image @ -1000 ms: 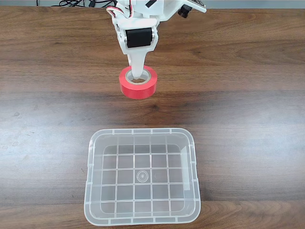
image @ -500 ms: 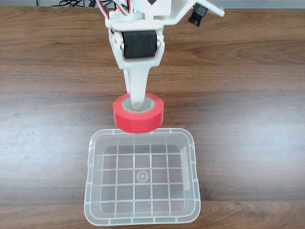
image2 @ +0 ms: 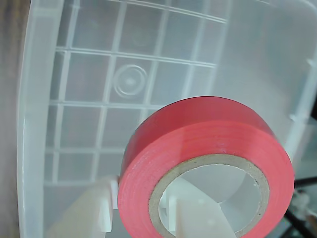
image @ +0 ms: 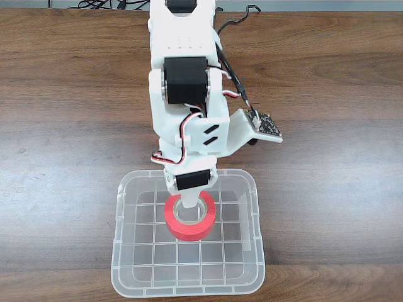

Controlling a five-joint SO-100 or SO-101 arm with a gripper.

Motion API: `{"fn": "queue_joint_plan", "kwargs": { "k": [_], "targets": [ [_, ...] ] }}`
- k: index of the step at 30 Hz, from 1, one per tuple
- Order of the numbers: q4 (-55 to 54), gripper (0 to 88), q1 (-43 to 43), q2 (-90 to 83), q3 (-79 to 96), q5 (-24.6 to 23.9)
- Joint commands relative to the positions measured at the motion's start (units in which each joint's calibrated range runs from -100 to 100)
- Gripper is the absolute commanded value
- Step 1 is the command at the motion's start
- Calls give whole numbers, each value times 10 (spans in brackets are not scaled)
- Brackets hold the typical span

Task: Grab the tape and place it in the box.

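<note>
The end effector [image: 189, 212] is pinching the tape [image: 191, 228]: one white finger [image: 189, 206] goes down through the roll's cardboard core, and in the wrist view a second white finger [image2: 94, 208] sits against the outside of the roll at lower left, so the wall of the tape [image2: 198, 144] is clamped between them. The roll is bright red-orange w/ a grey-beige core, tilted a bit (its open face points toward the wrist camera).

The tape hangs over the inside of the box [image: 119, 251], roughly at the middle in the fixed view, a little toward the far side. Whether it touches the bottom can't be told from either view. In the wrist view the grid bottom of the box [image2: 89, 84] and its round centre mark show behind the roll, apart from it.

The box is clear plastic w/ rounded corners and a rim, sitting at the near edge of the dark wooden table [image: 63, 126]. The white arm [image: 186, 82] reaches from the far edge of the table down over the box's far rim, w/ black motors and red/black/white wires along it (a small circuit board sticks out on its right side in the fixed view).
</note>
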Motion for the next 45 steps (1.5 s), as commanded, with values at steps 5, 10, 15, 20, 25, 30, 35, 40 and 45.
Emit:
{"fn": "queue_joint_plan", "kwargs": {
  "k": [5,10,15,20,25,30,35,40,45],
  "targets": [
    [-6,50,0,18,-57,-10],
    [-6,65,1,22,-57,-10],
    [-4,216,1,22,-57,-10],
    [0,231,1,21,-57,-9],
    [0,229,1,14,-57,-9],
    [2,229,3,13,-57,-9],
    [3,188,6,-34,-58,-10],
    [27,37,1,-115,-58,-10],
    [108,17,-2,-191,-58,-29]
  ]
}}
